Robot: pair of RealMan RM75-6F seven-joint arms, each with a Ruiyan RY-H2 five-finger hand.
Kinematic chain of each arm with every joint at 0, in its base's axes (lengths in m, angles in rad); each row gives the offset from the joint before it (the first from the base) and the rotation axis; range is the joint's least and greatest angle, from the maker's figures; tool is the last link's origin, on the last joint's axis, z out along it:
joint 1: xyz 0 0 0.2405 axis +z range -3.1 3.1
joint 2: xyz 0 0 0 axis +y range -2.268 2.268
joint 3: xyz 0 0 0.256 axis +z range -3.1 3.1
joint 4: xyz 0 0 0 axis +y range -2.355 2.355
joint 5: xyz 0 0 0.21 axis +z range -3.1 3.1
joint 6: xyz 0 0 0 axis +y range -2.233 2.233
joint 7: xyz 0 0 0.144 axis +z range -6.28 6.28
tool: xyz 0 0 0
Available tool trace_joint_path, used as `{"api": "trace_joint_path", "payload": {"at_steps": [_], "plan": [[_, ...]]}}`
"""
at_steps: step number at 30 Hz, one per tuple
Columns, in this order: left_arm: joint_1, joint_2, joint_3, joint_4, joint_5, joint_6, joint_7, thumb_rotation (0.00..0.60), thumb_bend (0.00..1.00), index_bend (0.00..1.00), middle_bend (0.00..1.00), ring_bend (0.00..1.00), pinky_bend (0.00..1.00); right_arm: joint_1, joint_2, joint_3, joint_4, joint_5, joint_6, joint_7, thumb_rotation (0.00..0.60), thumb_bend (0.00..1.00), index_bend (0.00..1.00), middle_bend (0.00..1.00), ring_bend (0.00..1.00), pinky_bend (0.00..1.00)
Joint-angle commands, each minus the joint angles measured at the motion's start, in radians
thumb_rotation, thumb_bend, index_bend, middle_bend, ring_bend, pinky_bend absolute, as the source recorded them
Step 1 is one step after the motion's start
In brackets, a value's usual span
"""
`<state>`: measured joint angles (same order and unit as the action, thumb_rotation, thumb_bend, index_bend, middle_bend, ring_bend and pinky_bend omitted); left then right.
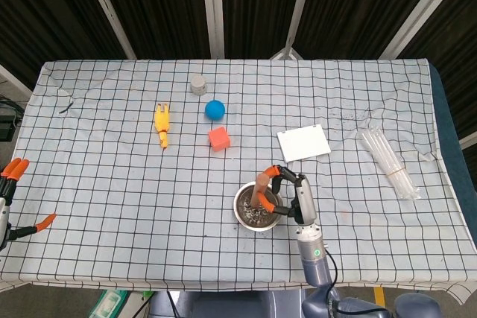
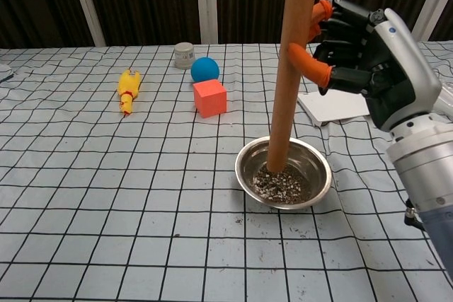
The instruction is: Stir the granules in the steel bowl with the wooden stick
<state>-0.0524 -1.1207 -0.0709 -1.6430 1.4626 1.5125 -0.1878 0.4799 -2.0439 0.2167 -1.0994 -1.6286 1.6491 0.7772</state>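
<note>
- On the checked table [image 2: 106, 245], near front, right of centre: steel bowl [image 2: 316, 185] holding dark granules [image 2: 283, 186]
- Stick [image 2: 287, 76]: wooden, long axis close to vertical, leaning slightly so the top tips right in the chest view; lower end down among the granules near the bowl's middle, flat top end pointing up
- Right hand [image 2: 368, 61]: holds the stick near its upper part, orange-tipped fingers [image 2: 308, 61] curled round it from the right; hand stands above and right of the bowl
- Left hand [image 1: 9, 199]: at the table's left edge in the head view, only partly in frame; fingers look spread with nothing between them
- Red cube [image 2: 210, 97] and blue ball [image 2: 204, 69]: behind the bowl, just beside each other
- Grey cup [image 2: 184, 55]: behind the ball
- Yellow toy [image 2: 127, 90]: left of the cube, lying lengthwise
- White card [image 2: 336, 106]: right of the bowl, behind the hand
- Clear tubes [image 1: 389, 161]: far right of the table
</note>
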Motion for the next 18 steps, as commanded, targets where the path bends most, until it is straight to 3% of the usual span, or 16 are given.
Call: {"api": "trace_joint_path", "payload": {"at_steps": [1,18], "plan": [[0.0,0.0,0.0,0.0,-0.001,-0.001,0.0,0.6,0.04,0.0,0.0,0.0,0.0,0.004,-0.014,0.001,0.023,0.004,0.001,0.005,0.6,0.84,0.82,0.68,0.73,0.74],[-0.001,0.002,-0.002,-0.003,-0.008,-0.007,0.001,0.6,0.04,0.0,0.0,0.0,0.0,0.001,-0.091,-0.028,0.196,0.013,0.008,0.04,0.6,0.84,0.82,0.68,0.73,0.74]]}}
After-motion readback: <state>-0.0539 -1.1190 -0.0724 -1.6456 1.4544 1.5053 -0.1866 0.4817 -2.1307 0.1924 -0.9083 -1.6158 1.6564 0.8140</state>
